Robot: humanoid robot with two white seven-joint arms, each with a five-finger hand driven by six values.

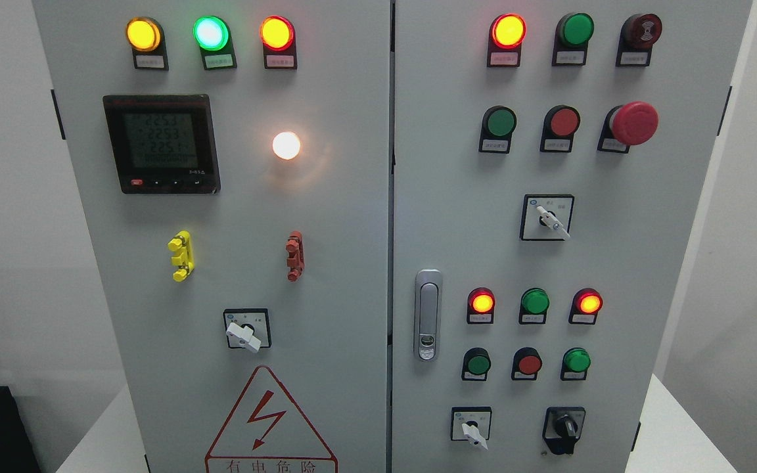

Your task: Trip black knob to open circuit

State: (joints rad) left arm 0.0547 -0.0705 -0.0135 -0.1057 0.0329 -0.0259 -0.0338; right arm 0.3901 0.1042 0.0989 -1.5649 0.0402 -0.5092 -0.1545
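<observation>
Control cabinet point(378, 197), front view: black knob point(564, 428) sits at lower right of the right door, right of a white selector switch point(472, 430). Neither robot hand appears, so finger state cannot be told.

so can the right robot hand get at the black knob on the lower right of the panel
Probably yes: the black knob sits exposed on the right door with nothing in front of it. Neither robot hand is in view, though, so actual reach can't be confirmed.

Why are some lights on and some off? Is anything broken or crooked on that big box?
Nothing looks broken. The cabinet doors sit shut, the black knob is untouched at lower right, and the white selector handles rest tilted, which seems normal.
</observation>
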